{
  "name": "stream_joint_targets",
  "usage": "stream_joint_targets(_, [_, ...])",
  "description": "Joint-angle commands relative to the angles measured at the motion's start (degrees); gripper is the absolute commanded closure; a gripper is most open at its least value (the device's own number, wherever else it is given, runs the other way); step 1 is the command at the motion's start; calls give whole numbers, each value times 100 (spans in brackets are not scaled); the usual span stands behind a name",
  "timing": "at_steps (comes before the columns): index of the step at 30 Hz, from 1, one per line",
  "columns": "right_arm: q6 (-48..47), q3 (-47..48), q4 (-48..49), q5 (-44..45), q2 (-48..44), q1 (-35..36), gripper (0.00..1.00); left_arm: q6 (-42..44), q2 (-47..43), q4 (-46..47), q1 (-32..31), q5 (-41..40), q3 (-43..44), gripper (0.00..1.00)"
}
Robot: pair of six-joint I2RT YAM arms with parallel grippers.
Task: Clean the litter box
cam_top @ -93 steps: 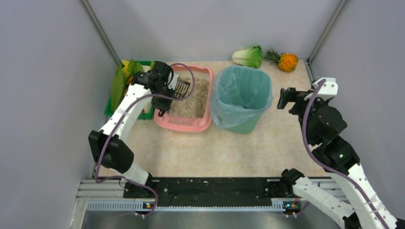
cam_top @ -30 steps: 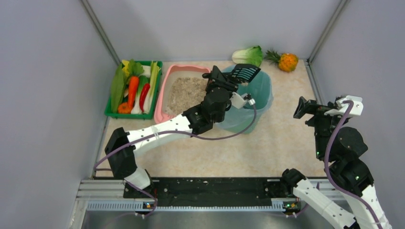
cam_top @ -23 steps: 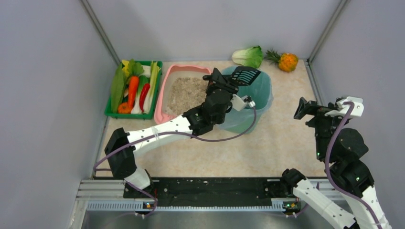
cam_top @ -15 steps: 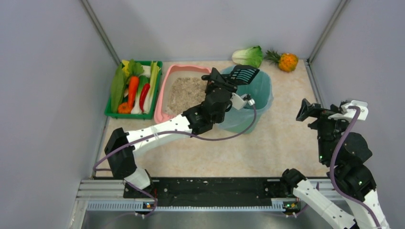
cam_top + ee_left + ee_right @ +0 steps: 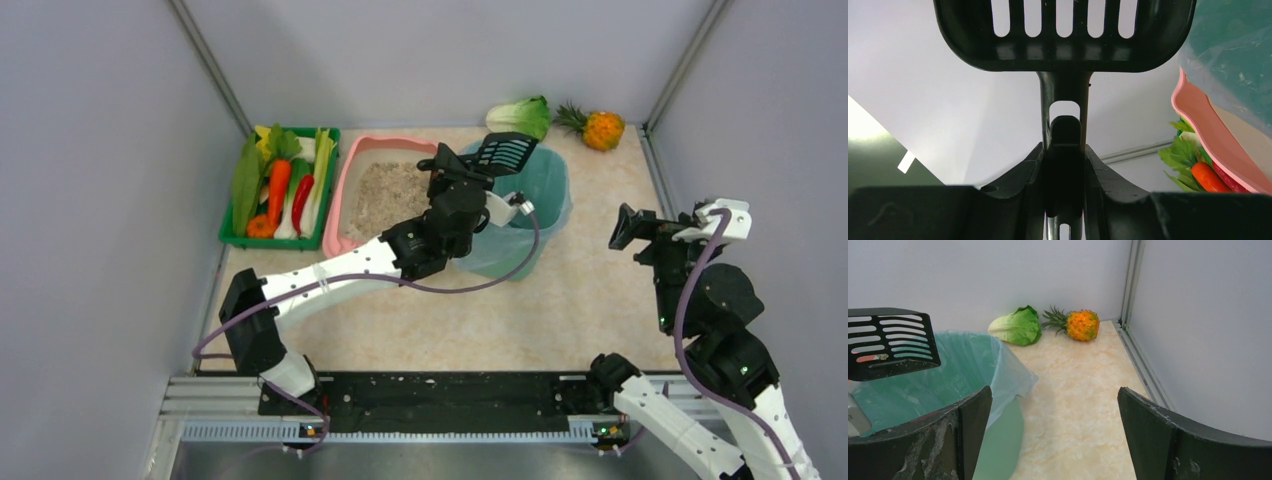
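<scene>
The pink litter box with grey-beige litter lies at the back, partly hidden by my left arm. Its pink rim shows in the left wrist view. My left gripper is shut on the handle of a black slotted scoop and holds it over the rim of the teal bag-lined bin. The scoop fills the top of the left wrist view and shows in the right wrist view. My right gripper is open and empty, right of the bin.
A green crate of vegetables stands left of the litter box. A lettuce and a pineapple lie at the back wall. Grey walls close in both sides.
My left arm carried the scoop from the litter box over to the bin, then tipped and shifted it slightly left. My right arm drew back to the right, then edged left.
</scene>
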Motion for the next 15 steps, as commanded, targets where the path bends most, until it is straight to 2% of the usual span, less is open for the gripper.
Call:
stream_joint_targets(1, [58,148,210,-116,150,42,4,33,-111,400,-99,-93,96,100])
stream_joint_targets(5, [20,139,219,-62,138,43,3,-170,-182,145,-210,-176,116,100])
stream_joint_targets(8, [-15,120,249,-46,164,41,4,-242,-395,343,-771,231,-193,100])
stream_joint_targets(11, [-34,149,258,-46,186,38,3,-333,-253,-69,-32,-203,95,100])
stream_joint_targets(14, [-44,113,311,-64,216,37,3,-325,-284,410,-359,79,-11,100])
stream_joint_targets(15, [-43,121,311,-65,235,39,4,-467,-264,254,-318,38,55,100])
